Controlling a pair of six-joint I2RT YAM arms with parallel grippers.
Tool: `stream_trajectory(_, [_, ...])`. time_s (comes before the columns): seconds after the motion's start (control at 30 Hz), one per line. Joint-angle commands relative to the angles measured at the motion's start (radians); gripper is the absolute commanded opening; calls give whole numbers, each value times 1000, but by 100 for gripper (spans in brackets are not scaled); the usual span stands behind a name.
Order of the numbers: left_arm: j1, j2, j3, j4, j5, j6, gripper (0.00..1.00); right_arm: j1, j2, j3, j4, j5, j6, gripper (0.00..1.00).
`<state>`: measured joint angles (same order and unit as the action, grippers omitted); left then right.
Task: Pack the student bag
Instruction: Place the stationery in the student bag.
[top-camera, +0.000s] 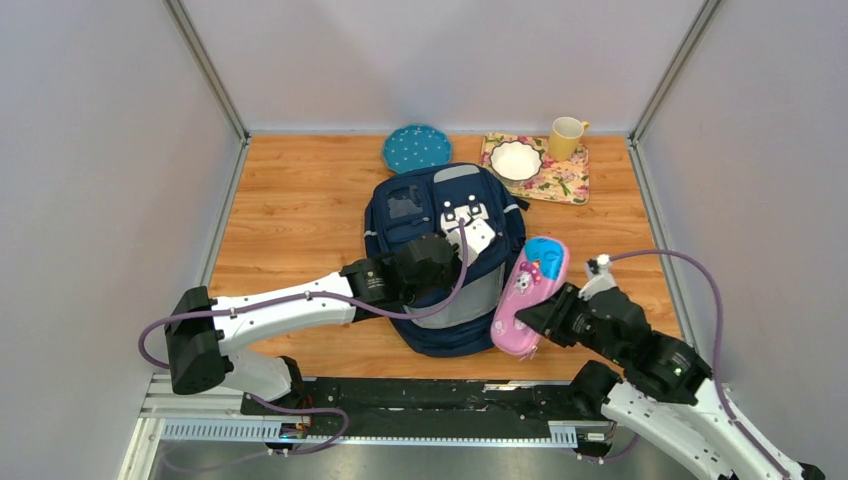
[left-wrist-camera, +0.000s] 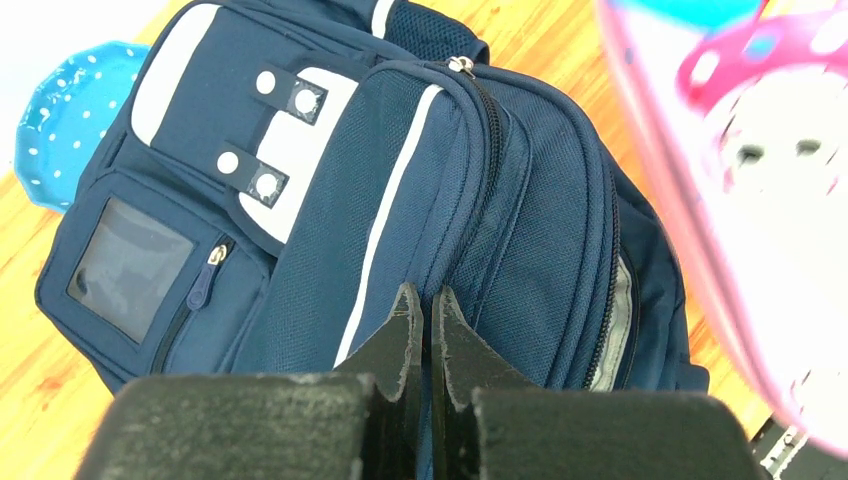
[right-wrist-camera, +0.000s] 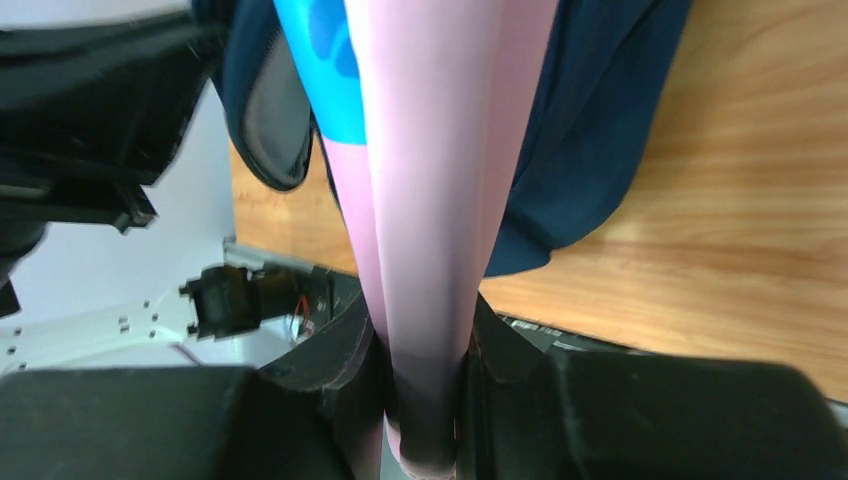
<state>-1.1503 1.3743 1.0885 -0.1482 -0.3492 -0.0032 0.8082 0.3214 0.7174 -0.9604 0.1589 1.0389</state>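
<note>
The student bag (top-camera: 415, 215) is a navy backpack lying flat in the middle of the wooden table, its main compartment gaping so grey lining (top-camera: 472, 297) shows. In the left wrist view the bag (left-wrist-camera: 330, 210) takes up the middle of the frame. My left gripper (top-camera: 447, 262) is over the bag, its jaws (left-wrist-camera: 424, 292) closed to a thin slit that seems to pinch the bag's fabric. My right gripper (top-camera: 537, 318) is shut on the near end of a pink pencil case (top-camera: 532, 285), held along the bag's right side. The right wrist view shows the case (right-wrist-camera: 430, 150) clamped between the fingers, with the bag (right-wrist-camera: 590, 120) behind it.
A blue dotted plate (top-camera: 416, 148) lies behind the bag. A floral tray (top-camera: 562, 183) at the back right carries a white bowl (top-camera: 516, 159) and a yellow mug (top-camera: 566, 137). Grey walls enclose the table on three sides.
</note>
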Motion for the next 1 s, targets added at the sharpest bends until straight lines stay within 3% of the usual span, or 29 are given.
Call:
stream_trajectory(0.0, [12, -38, 67, 52, -70, -31, 0, -1, 16, -102, 276, -274, 107, 0])
stream_trajectory(0.23, [12, -61, 56, 76, -51, -37, 0, -20, 189, -223, 661, -485, 210, 0])
stream_trajectory(0.4, [12, -67, 62, 76, -37, -37, 0, -64, 362, -197, 784, -564, 219, 0])
stream_trajectory(0.5, [12, -73, 51, 82, -27, -46, 0, -144, 448, -216, 888, -608, 257, 0])
stream_trajectory(0.57, [12, -80, 47, 81, -25, -58, 0, -210, 543, -254, 1072, -636, 305, 0])
stream_trajectory(0.63, [12, -89, 39, 87, -22, -73, 0, -233, 626, -303, 1252, -598, 360, 0])
stream_trajectory(0.83, [12, -103, 39, 87, -14, -84, 0, -233, 841, -237, 1443, -463, 314, 1])
stream_trajectory(0.9, [12, -106, 28, 94, -17, -92, 0, -234, 932, -216, 1477, -450, 317, 6])
stream_trajectory(0.97, [14, -109, 21, 99, -19, -95, 0, -234, 999, -220, 1545, -478, 326, 20])
